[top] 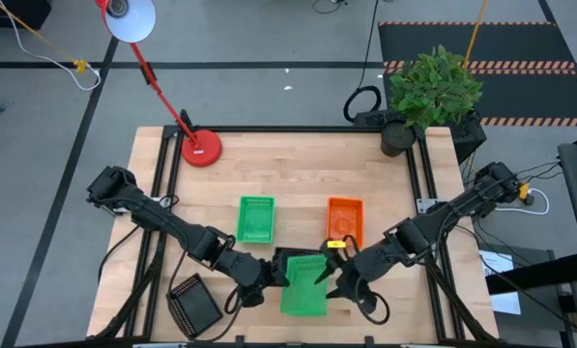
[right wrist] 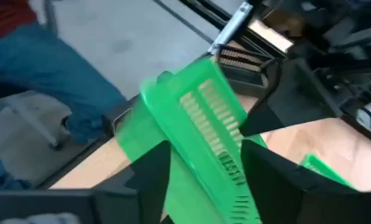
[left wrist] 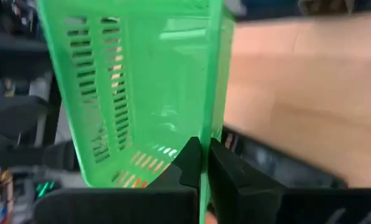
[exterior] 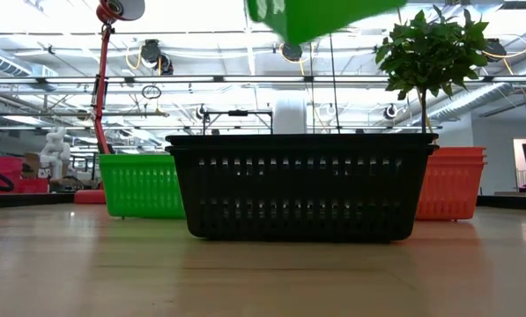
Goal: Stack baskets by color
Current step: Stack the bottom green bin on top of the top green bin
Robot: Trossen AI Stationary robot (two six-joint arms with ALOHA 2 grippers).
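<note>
A green basket (top: 304, 288) hangs tilted above a black basket (exterior: 302, 185) near the table's front edge; the low view shows it lifted at the picture's top (exterior: 315, 18). My left gripper (top: 269, 277) is shut on it from the left. My right gripper (top: 334, 280) is open, its fingers standing on either side of the basket's right wall (right wrist: 204, 124). Another green basket (top: 256, 218) and an orange basket (top: 345, 220) rest on their bottoms farther back. A second black basket (top: 193, 302) lies at the front left. My left gripper (left wrist: 201, 149) pinches one wall of the green basket at its rim (left wrist: 202, 134), one finger inside the basket and one outside. The fingers come from the table's left, slanting down. The basket is lifted clear and tilted. Whether my right gripper's fingers touch the basket, I cannot tell.
A red lamp base (top: 201, 148) stands at the far left of the table and a black plant pot (top: 396, 138) at the far right corner. Bare wood lies between the baskets and the far edge.
</note>
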